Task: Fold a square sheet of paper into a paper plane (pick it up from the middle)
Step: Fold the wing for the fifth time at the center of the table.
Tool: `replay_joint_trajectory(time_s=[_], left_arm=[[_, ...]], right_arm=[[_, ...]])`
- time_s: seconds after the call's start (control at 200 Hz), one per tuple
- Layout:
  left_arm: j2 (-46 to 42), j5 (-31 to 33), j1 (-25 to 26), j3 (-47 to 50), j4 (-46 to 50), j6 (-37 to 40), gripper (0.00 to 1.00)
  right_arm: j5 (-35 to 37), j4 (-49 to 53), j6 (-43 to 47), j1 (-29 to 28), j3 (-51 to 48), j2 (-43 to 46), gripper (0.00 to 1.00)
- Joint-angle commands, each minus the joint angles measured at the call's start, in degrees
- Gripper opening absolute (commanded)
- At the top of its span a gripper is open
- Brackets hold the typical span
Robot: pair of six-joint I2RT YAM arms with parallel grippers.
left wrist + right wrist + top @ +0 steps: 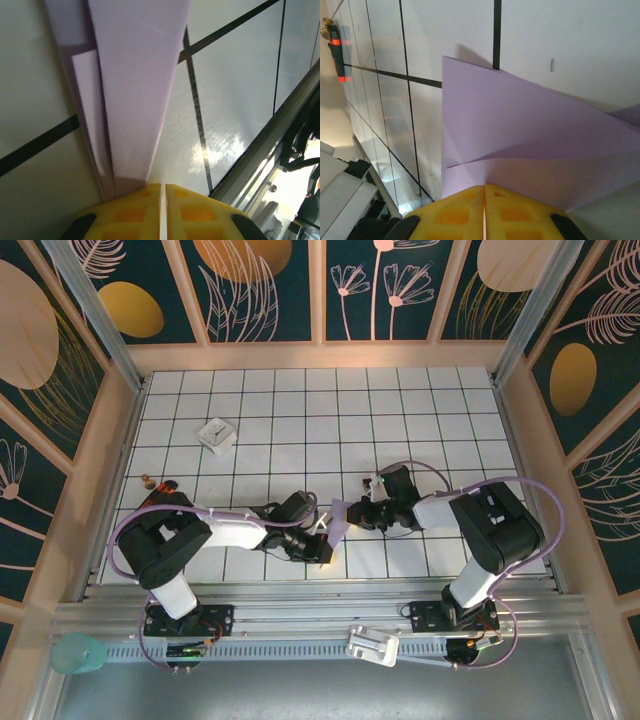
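The paper (336, 515) is folded and lavender. It lies toward the near edge of the tiled table (400, 400), about midway across, caught between the two gripper tips. From above we see the left gripper (322, 538) reaching in from the left and the right gripper (356, 511) from the right, both low over the tiles and close together. In the left wrist view the paper (135, 90) is a long layered wedge running away from the yellow fingers (130, 215), with its narrow end meeting the finger tips. Those fingers are all but together, with only a thin slit between them, and we cannot tell whether they pinch the paper. In the right wrist view a broader sheet (520, 130) with a crease spreads out from the fingers (520, 215) and throws a shadow on the tiles, so it is off the surface there. These fingers are pressed together on its near edge. A white block (216, 434) sits well apart, far and to the left. A dark stick with red bands (334, 45) lies near the left wall. A teal cup (80, 652) stands off the table at the near left corner.
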State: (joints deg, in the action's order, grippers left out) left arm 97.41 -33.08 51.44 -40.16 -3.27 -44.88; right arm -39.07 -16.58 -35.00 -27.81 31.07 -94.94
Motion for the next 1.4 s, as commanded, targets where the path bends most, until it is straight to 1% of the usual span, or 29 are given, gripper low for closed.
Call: replay_joint_trajectory(time_s=[0.0, 0.055, 0.155, 0.19, 0.245, 0.28, 0.315, 0.52, 0.671, 0.771, 1.036, 1.156, 1.396], left_arm=[[-1.57, 0.1, -0.13, -2.73, 0.83, -0.56, 0.2], [-1.91, -0.18, -0.26, -3.74, -0.84, -0.98, 0.22], [-1.58, 0.32, -1.14, -4.57, -5.36, -3.03, 0.22], [-1.12, 0.92, -1.63, -4.65, -6.74, -4.0, 0.18], [0.03, 1.31, -2.49, -4.66, -9.22, -5.38, 0.08], [0.42, 1.27, -2.82, -5.04, -10.27, -5.79, 0.04], [2.97, 1.23, -2.99, -6.15, -10.24, -5.73, 0.0], [8.25, 1.25, -3.07, -10.05, -8.71, -3.73, 0.0], [9.87, 3.14, -3.14, -10.72, -6.92, -2.24, 0.0], [11.04, 4.55, -3.17, -10.99, -3.77, -0.8, 0.0], [10.12, 5.19, -2.8, -8.04, 2.04, 3.15, 0.0], [8.65, 4.39, -2.1, -6.25, 3.48, 4.31, 0.0], [5.85, 2.06, -0.93, -2.05, 3.69, 3.67, 0.0]], right_arm=[[1.13, -0.71, 1.44, 0.43, -0.44, -2.24, 0.09], [1.1, -0.73, 1.5, 0.44, -0.87, -2.52, 0.09], [1.1, -0.71, 1.56, 0.65, -1.35, -2.43, 0.09], [1.1, -0.66, 1.52, 0.74, -1.32, -2.31, 0.09], [1.1, -0.74, 1.52, 0.68, -1.44, -2.31, 0.08], [1.1, -0.82, 1.52, 0.82, -1.49, -2.39, 0.08], [1.1, -0.84, 1.57, 0.83, -1.45, -2.48, 0.08], [1.02, -1.65, 1.18, 1.55, -1.66, -2.51, 0.08], [1.01, -2.13, 0.68, 1.58, -1.71, -2.44, 0.08], [1.18, -2.04, 0.64, 1.56, -1.97, -2.47, 0.08], [2.57, 0.44, 1.33, 1.66, -1.56, -3.19, 0.08], [3.35, 1.85, 1.6, 1.73, -1.07, -3.92, 0.07], [4.43, 3.87, 1.88, 1.9, -0.4, -5.41, 0.06]])
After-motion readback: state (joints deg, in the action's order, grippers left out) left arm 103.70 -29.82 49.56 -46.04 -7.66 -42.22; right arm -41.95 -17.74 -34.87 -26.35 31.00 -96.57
